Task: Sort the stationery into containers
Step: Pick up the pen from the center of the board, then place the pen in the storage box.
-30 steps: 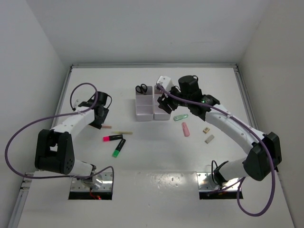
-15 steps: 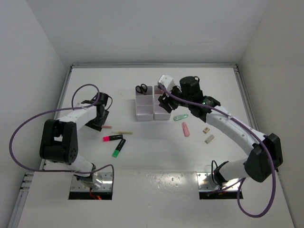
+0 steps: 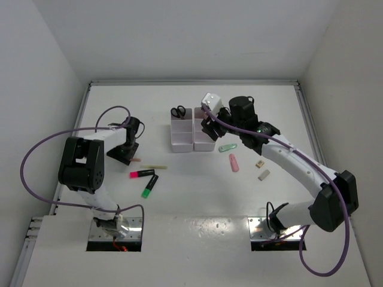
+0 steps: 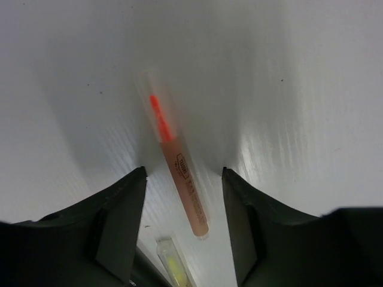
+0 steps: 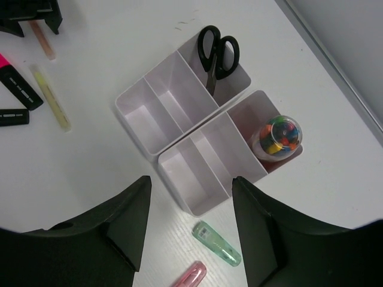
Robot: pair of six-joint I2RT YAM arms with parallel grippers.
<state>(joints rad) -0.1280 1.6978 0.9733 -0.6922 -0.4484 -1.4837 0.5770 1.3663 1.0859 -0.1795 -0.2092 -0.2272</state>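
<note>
the two white containers [image 5: 136, 131] are sitting side by side, scissors [image 5: 216, 52] in one end compartment. the right gripper [image 5: 190, 182] is hovering over them, parted and empty; the left gripper [image 4: 184, 171], also parted, is straddling the pink stick [image 4: 173, 149] on the table [image 4: 299, 89].

The left arm's elbow [image 3: 82, 164] swings in toward one o'clock, folding up close behind the left gripper [image 3: 124, 154], and its purple cable [image 3: 36, 155] loops higher. The right gripper [image 3: 209, 128] creeps slightly toward one o'clock.
</note>
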